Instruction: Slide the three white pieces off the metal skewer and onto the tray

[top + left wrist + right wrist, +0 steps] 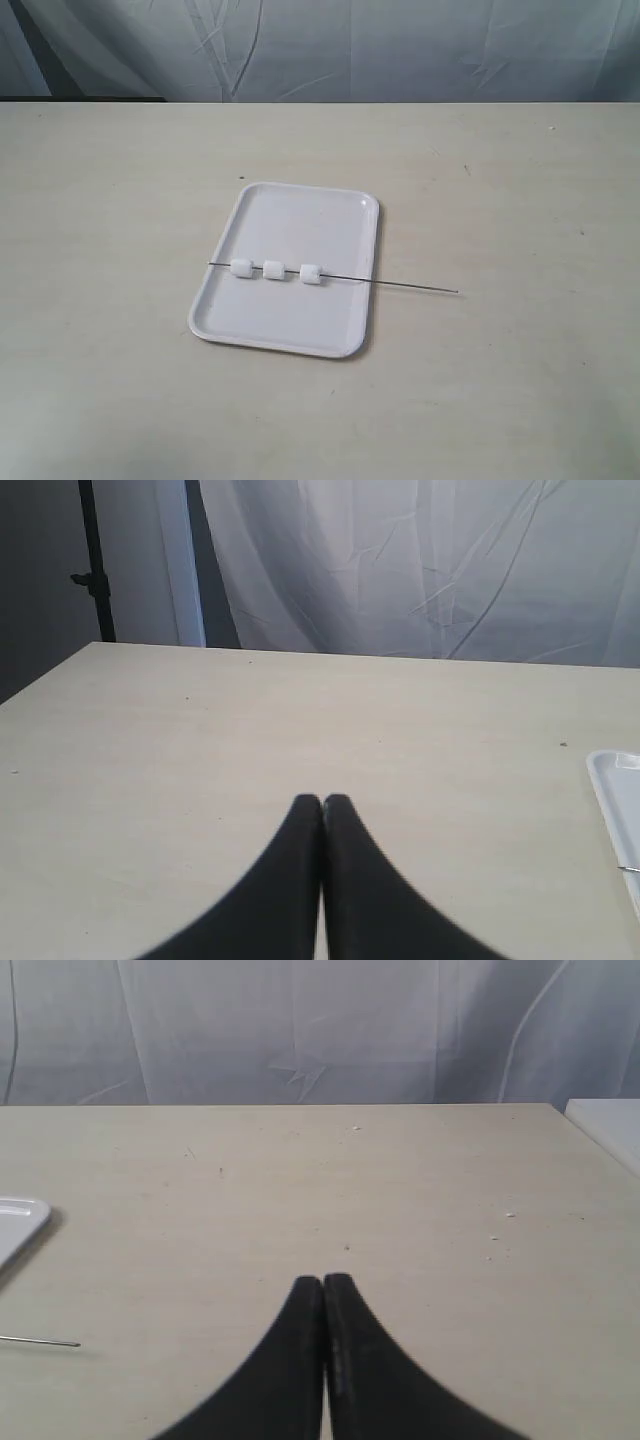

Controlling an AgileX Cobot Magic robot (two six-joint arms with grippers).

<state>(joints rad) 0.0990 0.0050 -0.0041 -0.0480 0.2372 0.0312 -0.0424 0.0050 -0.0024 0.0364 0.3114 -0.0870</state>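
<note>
**Left pincer (322,802) and right pincer (323,1282) closed on nothing; skewer (400,286) lies across the tray (300,215)**

Each pincer has its two black fingers pressed together at the tips, with nothing between them. Both hang over bare table (520,200). Neither shows in the exterior view, so where they stand relative to the tray can only be judged from the wrist views.

The three white pieces (273,269) sit in a row on the skewer, inside the tray and toward its left side. The left two are close together and the third is a little further right. The thin rod crosses the tray's width. Its left tip pokes just past the left rim, and its long right end runs out over the table, well beyond the right rim. Whether the pieces rest on the tray floor or hang just above it is hard to tell.

The left wrist view catches only a corner of the tray (615,780), cut off at the picture's edge, and no pieces. The right wrist view shows another cut-off tray corner (20,1222) and the skewer's bare tip (45,1340) on the table. It also shows a white object (605,1125) at the table's far edge, too cropped to identify.

A pale wrinkled curtain (400,50) hangs behind the table.
</note>
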